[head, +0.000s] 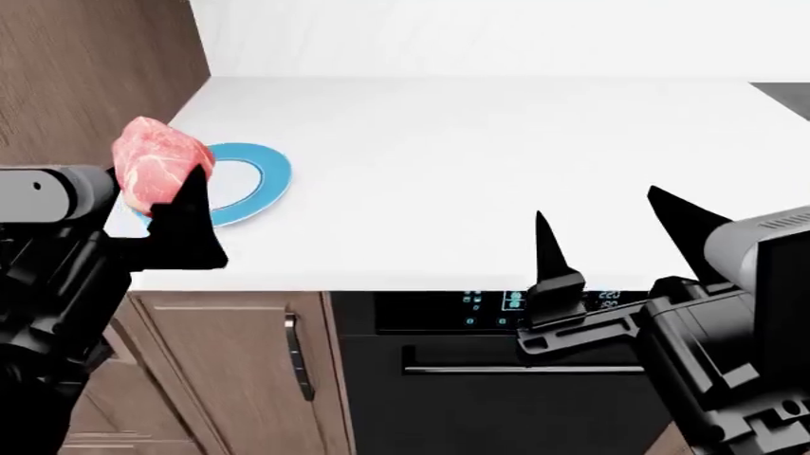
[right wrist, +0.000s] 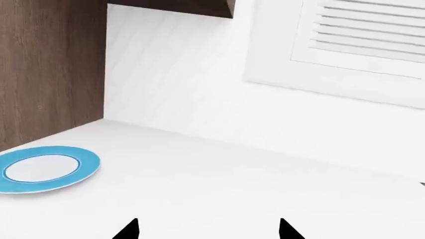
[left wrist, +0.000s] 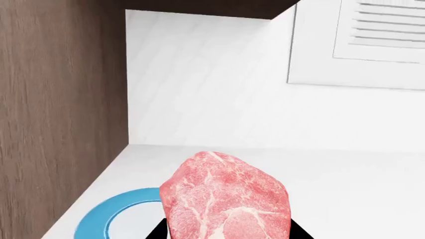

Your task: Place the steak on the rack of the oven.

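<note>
The steak [head: 155,161], a red-pink lump with white marbling, is held in my left gripper [head: 171,185] above the left end of the white counter; it also shows in the left wrist view [left wrist: 226,196], between the black fingertips [left wrist: 157,232]. The empty blue-rimmed plate [head: 260,175] lies just below and beside it, and shows in the left wrist view [left wrist: 113,214]. My right gripper [head: 608,227] is open and empty over the counter's front edge; in its wrist view [right wrist: 207,230] its two tips stand wide apart. The tall oven and its rack are out of view.
The white counter [head: 506,161] runs across the view, with a brown wood panel [head: 76,66] at its left end. A black oven with a blue display and bar handle [head: 506,365] sits below the counter. A white vent [right wrist: 371,35] is on the back wall.
</note>
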Controlling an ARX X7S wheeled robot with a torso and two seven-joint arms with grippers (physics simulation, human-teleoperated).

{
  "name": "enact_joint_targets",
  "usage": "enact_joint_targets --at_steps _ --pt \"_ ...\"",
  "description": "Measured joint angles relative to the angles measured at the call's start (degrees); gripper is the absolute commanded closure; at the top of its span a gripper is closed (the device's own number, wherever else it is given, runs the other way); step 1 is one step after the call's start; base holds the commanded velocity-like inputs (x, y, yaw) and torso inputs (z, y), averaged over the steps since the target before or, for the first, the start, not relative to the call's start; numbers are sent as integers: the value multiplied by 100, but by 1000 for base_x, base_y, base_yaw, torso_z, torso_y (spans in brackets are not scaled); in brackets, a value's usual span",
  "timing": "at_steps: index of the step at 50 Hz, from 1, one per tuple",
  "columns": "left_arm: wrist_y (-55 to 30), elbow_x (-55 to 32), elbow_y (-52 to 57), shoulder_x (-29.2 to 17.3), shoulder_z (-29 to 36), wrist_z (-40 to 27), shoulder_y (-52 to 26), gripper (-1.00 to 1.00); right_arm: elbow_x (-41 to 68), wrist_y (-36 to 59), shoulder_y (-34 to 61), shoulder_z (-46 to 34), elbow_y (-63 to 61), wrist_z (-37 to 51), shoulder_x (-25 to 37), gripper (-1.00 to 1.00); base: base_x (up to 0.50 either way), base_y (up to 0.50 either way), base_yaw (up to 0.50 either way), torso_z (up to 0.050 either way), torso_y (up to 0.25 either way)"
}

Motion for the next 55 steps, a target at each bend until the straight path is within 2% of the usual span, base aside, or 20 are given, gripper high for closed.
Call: enact_joint_targets --at_steps 28,40,55 --pt "101 -127 318 -183 -64 89 30 100 292 31 275 -124 -46 340 3 -100 -495 0 0 0 0" --pt "-21 -308 298 -259 56 -30 -232 100 644 99 718 -388 186 564 -30 -100 -11 0 0 0 0" --pt "-460 -1324 99 -601 299 -502 -1026 100 1899 185 2222 -1221 979 1365 -38 -100 0 0 0 0 0"
